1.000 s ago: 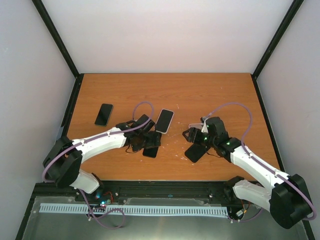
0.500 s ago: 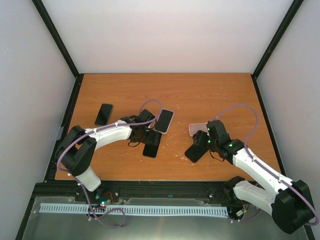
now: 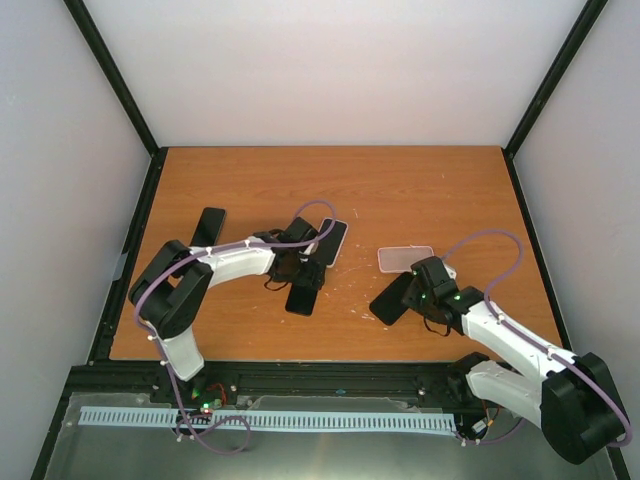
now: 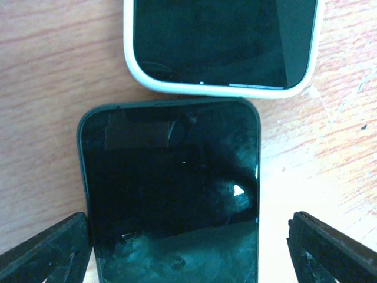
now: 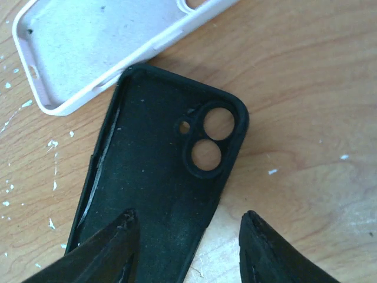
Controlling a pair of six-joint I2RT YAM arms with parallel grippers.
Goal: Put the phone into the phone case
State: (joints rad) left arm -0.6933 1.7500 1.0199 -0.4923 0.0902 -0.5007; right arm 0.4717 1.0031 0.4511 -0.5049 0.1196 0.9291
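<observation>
table: wood, marked with white scuffs mid-front.
left gripper: fingers spread, phone straddled.
right gripper: fingers spread, held over the case's near end.
phone: laid flat, screen up, just beside white-cased phone.
phone case: black, empty, laid inside-up, just beside pale case.

Even bright light (wrist views soft)

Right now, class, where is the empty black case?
In the top view the black case lies right of centre on the table, just nearer the arms than the pale case, under the right tool.
</observation>
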